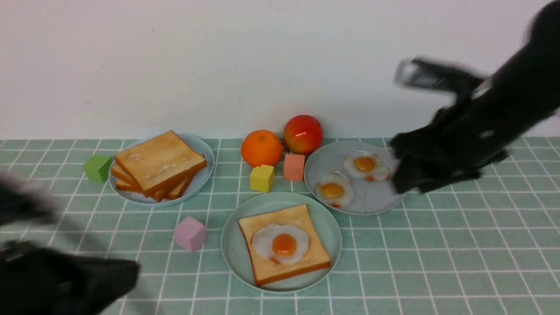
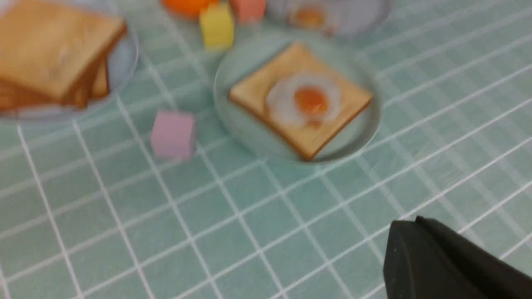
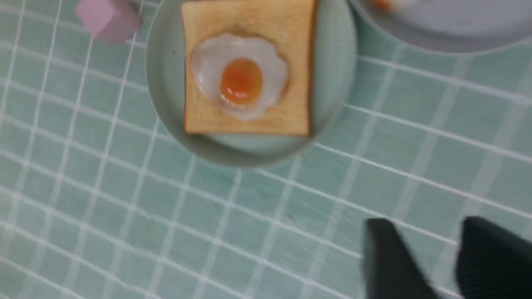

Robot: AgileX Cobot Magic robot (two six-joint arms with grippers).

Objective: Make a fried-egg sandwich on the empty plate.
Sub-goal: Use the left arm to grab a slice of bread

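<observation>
1. A white wall backs the green-checked worktop (image 1: 459, 262). The plate (image 1: 229, 245) sits front-centre and carries the sandwich (image 1: 313, 256). Only one slice shows, with the fried egg (image 1: 282, 243) on its middle.
2. The right pincer (image 3: 432, 265) is apart and empty, near the grey plate (image 1: 372, 197). The left pincer (image 2: 415, 249) is together and holds nothing.
3. A top slice seems due. Open the left pincer, grip the toast pile's (image 1: 157, 159) uppermost crust edge, and lower it flat and square so the egg doesn't slide.

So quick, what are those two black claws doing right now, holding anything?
Left black gripper: closed, holding nothing.
Right black gripper: open, holding nothing.
</observation>
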